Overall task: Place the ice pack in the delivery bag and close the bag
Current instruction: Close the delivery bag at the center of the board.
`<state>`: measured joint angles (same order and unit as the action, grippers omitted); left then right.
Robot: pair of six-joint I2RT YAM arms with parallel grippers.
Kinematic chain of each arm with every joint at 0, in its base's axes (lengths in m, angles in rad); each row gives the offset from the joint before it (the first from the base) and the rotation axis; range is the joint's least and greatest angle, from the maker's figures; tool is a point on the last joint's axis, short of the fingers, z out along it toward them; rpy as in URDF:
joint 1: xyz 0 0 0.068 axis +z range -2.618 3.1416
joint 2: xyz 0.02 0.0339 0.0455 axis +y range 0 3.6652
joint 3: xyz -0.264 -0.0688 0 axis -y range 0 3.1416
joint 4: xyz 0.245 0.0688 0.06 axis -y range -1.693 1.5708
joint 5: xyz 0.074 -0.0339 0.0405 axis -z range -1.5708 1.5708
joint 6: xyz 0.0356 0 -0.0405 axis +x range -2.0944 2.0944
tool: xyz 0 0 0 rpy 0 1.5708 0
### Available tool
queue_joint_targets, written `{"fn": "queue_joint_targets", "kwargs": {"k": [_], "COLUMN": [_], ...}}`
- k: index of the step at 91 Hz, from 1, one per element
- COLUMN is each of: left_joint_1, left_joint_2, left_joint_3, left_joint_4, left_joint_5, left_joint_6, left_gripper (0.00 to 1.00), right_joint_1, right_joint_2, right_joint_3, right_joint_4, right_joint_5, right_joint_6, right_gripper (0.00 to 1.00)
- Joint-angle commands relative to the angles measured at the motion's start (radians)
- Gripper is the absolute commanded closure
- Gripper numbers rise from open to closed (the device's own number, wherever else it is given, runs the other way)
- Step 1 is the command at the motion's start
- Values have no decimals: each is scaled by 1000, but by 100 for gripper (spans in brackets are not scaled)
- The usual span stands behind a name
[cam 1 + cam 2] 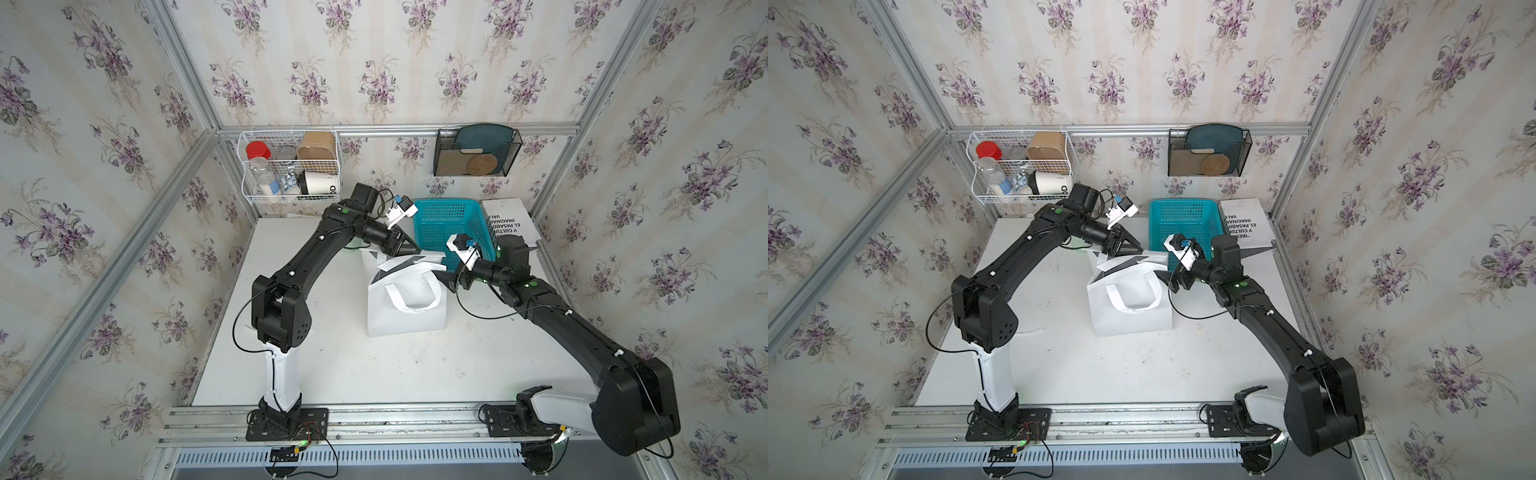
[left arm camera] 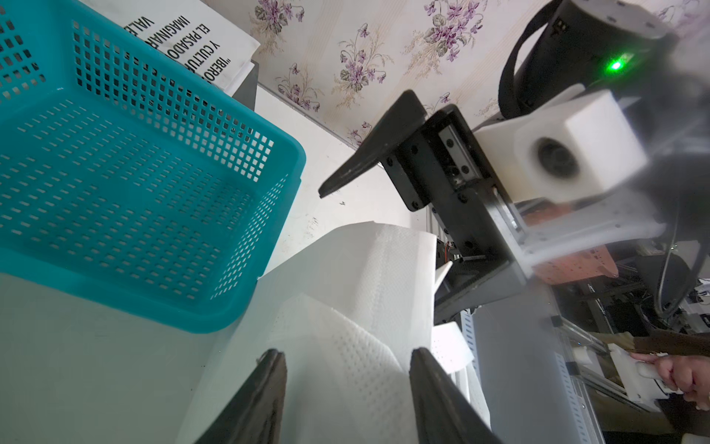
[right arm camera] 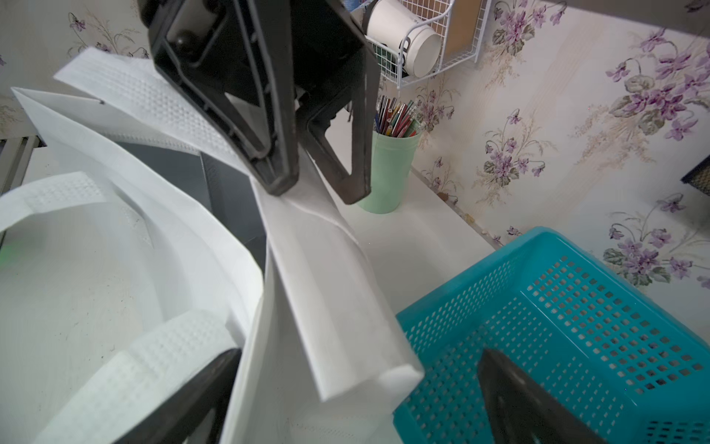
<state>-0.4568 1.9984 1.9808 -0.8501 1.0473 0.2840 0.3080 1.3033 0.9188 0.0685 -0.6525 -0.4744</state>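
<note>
1. Right now the delivery bag (image 1: 405, 320) stands upright near the middle of the white table (image 1: 353, 374), with its far side just beside the turquoise basket (image 1: 453, 232). In both top views a flat strap handle (image 1: 1133, 301) droops over its near face.
2. My left pincer (image 3: 317, 190) sits at the bag's far rim. Its jaws are partway apart and astride a fold of the white rim.
3. In the right wrist view that fold runs between the two fingertips with a gap showing on one side. I have it straddled, not pinched.
4. In the left wrist view, dimpled white fabric fills the space between my left fingers (image 2: 426, 384).
5. My right pincer (image 3: 361, 351) is spread as wide as it goes and grips nothing. It is at the rim next to the basket, with the bag's wall and corner between its jaws. One finger is on the strap side and the other hangs over the basket.
6. A mint-green cup of pencils (image 3: 388, 173) stands by the back wall beyond the bag. A white book (image 1: 509, 220) leans beside the basket.
</note>
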Motion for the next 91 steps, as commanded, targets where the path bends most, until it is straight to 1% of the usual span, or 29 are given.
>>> {"fn": "queue_joint_targets", "kwargs": {"k": [1,22,27,37,46,53,62,69,75,83,88,91], "left_joint_1": [1,-2,-2,-2,-2,0,9,16,21,25,26,26], "left_joint_2": [-6,-6,-4,11,18,12,-11,-50,-102,-215,-308,-379], "left_joint_3": [7,2,6,45,88,122,152,147,112,-2,-125,-229], "left_joint_4": [-56,-73,-71,-66,-46,-22,9,47,88,139,174,208], "left_joint_5": [6,6,1,-27,-79,-135,-204,-272,-355,-524,-607,-649], "left_joint_6": [20,30,30,16,0,-11,-23,-32,-36,-21,19,30], "left_gripper": [44,44,44,44,43,38,38,35,34,34,34,32], "right_joint_1": [-7,-10,-10,-10,-10,-10,-9,-7,-7,-7,-6,-6], "right_joint_2": [45,141,161,196,216,226,241,243,241,242,239,235], "right_joint_3": [46,120,147,184,199,216,240,238,239,239,234,227], "right_joint_4": [27,9,-28,-78,-111,-151,-198,-201,-206,-220,-227,-219], "right_joint_5": [-69,-199,-232,-287,-301,-300,-302,-303,-299,-298,-296,-296], "right_joint_6": [-35,-36,-50,-58,-67,-90,-114,-115,-115,-123,-126,-121], "right_gripper": [1,13,16,24,30,39,51,66,77,86,91,92]}}
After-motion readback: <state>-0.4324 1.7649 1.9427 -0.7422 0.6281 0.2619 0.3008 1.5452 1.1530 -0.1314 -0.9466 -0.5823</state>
